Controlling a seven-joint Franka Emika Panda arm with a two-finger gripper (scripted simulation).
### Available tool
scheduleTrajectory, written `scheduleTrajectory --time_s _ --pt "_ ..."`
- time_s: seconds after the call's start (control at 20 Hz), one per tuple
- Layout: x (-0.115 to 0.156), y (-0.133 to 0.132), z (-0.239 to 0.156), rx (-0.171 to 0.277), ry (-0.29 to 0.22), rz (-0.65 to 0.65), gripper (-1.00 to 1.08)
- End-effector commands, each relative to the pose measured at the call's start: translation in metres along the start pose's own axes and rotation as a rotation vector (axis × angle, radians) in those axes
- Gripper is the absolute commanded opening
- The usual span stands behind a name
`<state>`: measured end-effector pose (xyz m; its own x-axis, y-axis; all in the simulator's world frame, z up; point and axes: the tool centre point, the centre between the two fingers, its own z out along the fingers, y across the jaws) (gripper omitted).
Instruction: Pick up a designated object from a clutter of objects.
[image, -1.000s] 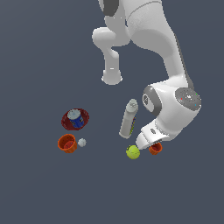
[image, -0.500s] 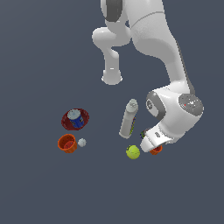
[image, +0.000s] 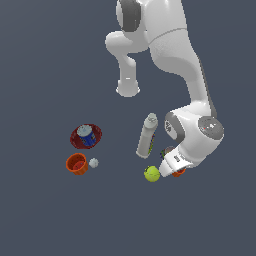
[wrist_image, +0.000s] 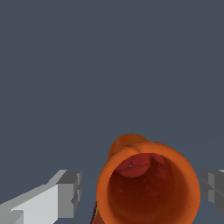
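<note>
The small orange-red cup (image: 179, 173) stands just to the exterior view's right of the yellow ball (image: 152, 173), mostly hidden under my hand. In the wrist view the cup (wrist_image: 148, 186) faces the camera mouth-up, between my two grey fingers (wrist_image: 70, 192). My gripper (image: 174, 168) (wrist_image: 142, 189) is open around the cup, with a gap on each side. The larger orange cup (image: 76, 163) stands far off at the exterior view's left.
A white squeeze bottle (image: 147, 135) lies beside my arm. A multicoloured can (image: 167, 151) is partly hidden behind my hand. A dark red bowl (image: 75, 139) holds a blue can (image: 86, 134). A tiny white ball (image: 93, 162) lies next to the larger cup.
My hand has come down and a little toward the exterior view's right, over the small cup. The objects have not moved.
</note>
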<state>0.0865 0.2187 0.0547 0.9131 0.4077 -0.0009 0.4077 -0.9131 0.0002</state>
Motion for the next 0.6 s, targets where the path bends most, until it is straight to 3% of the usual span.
scheduleTrajectory --time_s 0.0,0.25,0.3,0.55 --pt "-0.0001 -0.0002 0.0114 0.0 0.0 0.0 1.0" --pt "0.0014 -0.0001 0.0169 0.0 0.0 0.0 1.0" --pt "0.0014 -0.0001 0.0169 0.0 0.0 0.0 -1.0" --pt "0.0014 -0.0001 0.0169 0.0 0.0 0.0 -1.0"
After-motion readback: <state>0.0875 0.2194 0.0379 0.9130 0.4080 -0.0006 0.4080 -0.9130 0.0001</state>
